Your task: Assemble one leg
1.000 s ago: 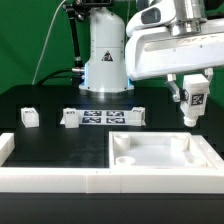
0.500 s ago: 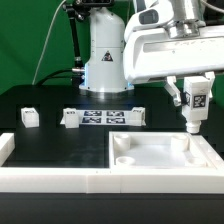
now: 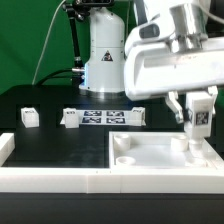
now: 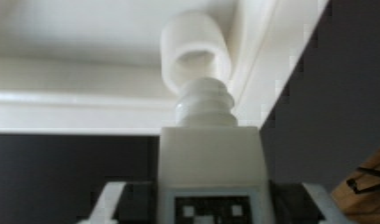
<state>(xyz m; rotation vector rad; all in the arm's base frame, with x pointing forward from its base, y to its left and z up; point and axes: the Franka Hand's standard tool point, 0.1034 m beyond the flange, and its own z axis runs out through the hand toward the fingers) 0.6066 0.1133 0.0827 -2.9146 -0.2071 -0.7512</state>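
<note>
- Along the tabletop's near edge, toward the exterior view's right, the white panel is seen lying flat, with its corner holes facing up
- Over the panel's near corner on the exterior view's right, the leg is held upright, pinched between the two fingers of the gripper
- Within the last second the leg has been lowered: it was carried clear above the panel, and its lower end is now brought down close to the panel's rim
- In the wrist view the threaded tip of the leg is seen pointing at the corner hole, close to it but not yet entered
- The approach is therefore judged almost done; insertion and screwing-in are still owed
- Mid-table, three loose legs are left around the marker board, untouched
- At the far edge the arm base is seen
</note>
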